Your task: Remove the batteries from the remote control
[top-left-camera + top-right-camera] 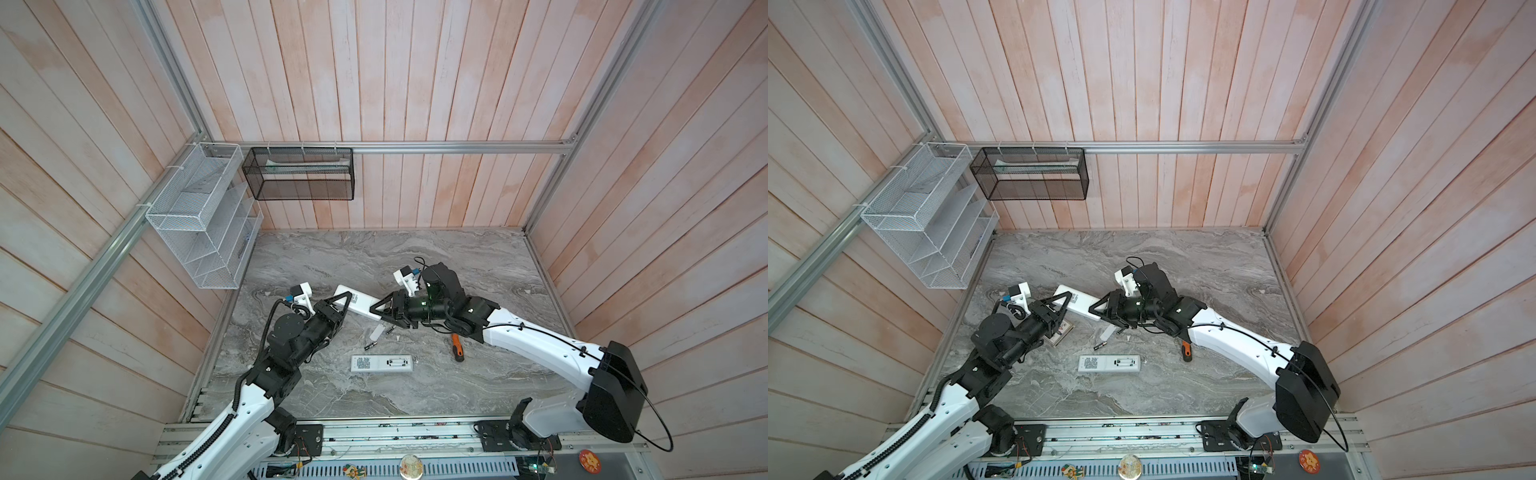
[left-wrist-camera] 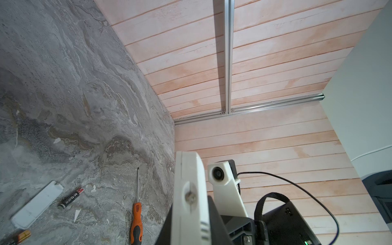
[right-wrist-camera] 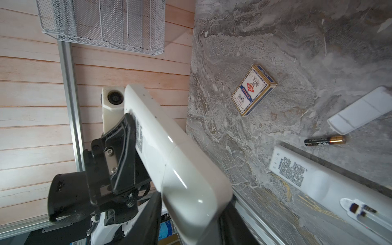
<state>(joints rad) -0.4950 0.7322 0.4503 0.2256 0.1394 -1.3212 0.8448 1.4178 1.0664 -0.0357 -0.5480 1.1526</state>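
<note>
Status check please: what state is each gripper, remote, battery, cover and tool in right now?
Raised remote: off the table, cover on.
Left gripper: shut on the raised remote.
Right gripper: fingers around its other end; grip unclear.
Table remote: back up, compartment open.
Batteries: two loose on the table.
Detached cover: lying beside them.
Screwdriver: lying unheld.

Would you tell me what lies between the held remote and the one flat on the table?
A white cover and two batteries, seen in both top views.

Two black batteries (image 1: 371, 345) lie loose near the raised remote (image 1: 360, 304).
</note>
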